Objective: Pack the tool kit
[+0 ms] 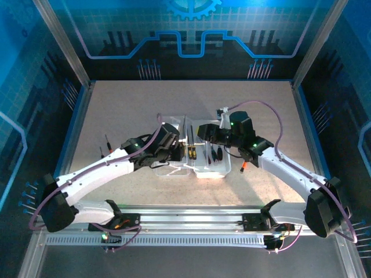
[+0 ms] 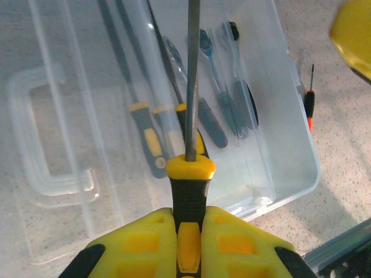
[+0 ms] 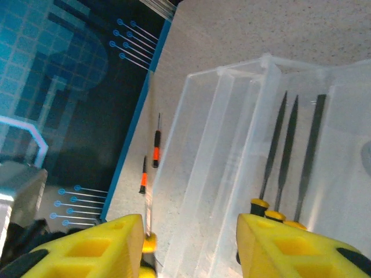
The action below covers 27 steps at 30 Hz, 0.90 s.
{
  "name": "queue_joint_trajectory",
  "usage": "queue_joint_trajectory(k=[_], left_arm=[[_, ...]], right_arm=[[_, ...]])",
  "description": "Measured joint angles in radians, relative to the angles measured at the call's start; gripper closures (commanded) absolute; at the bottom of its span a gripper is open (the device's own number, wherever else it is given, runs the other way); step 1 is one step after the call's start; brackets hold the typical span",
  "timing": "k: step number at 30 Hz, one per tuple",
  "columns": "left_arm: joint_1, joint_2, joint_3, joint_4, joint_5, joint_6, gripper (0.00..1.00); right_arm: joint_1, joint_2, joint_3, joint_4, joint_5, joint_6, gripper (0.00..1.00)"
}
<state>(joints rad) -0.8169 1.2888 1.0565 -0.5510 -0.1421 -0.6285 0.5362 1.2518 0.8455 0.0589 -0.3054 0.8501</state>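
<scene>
The left tool, clamped on a yellow-and-black-handled screwdriver, holds it up over the clear plastic case for a handover; the right tool gapes empty above that case.

Looks like a robot lab, built as a small test booth around one speckled table. Closed in behind the table and on both its sides by dark blue walls. Painted with bright lines like a circuit board, plus half a gear wheel high above the table's far edge. Held up by silver metal posts at the table's far corners. Fitted with a white left arm and a white right arm, both bolted to a grooved metal rail along the table's near edge. Strung with purple cables looping over the table. Trimmed with a blue strip along the table's sides.
</scene>
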Motion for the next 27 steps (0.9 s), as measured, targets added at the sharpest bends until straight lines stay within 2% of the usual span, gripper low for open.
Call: queue_joint_trajectory(k=[11, 19, 21, 24, 25, 27], left_arm=[[-0.023, 0.033, 0.025, 0.012, 0.034, 0.008, 0.88], [-0.026, 0.048, 0.026, 0.014, 0.061, 0.026, 0.88], [-0.026, 0.053, 0.026, 0.015, 0.064, 0.029, 0.88], [-0.026, 0.054, 0.026, 0.015, 0.068, 0.029, 0.88], [-0.026, 0.054, 0.026, 0.016, 0.069, 0.029, 0.86], [-0.026, 0.054, 0.026, 0.016, 0.069, 0.034, 0.76]], right_arm=[[0.003, 0.149, 0.011, 0.129, -0.083, 0.074, 0.55], [0.008, 0.179, 0.033, 0.171, -0.118, 0.097, 0.58], [0.009, 0.185, 0.034, 0.177, -0.122, 0.1, 0.65], [0.009, 0.195, 0.036, 0.178, -0.122, 0.103, 0.84], [0.009, 0.2, 0.039, 0.178, -0.122, 0.105, 0.9], [0.009, 0.206, 0.045, 0.177, -0.123, 0.112, 0.97]])
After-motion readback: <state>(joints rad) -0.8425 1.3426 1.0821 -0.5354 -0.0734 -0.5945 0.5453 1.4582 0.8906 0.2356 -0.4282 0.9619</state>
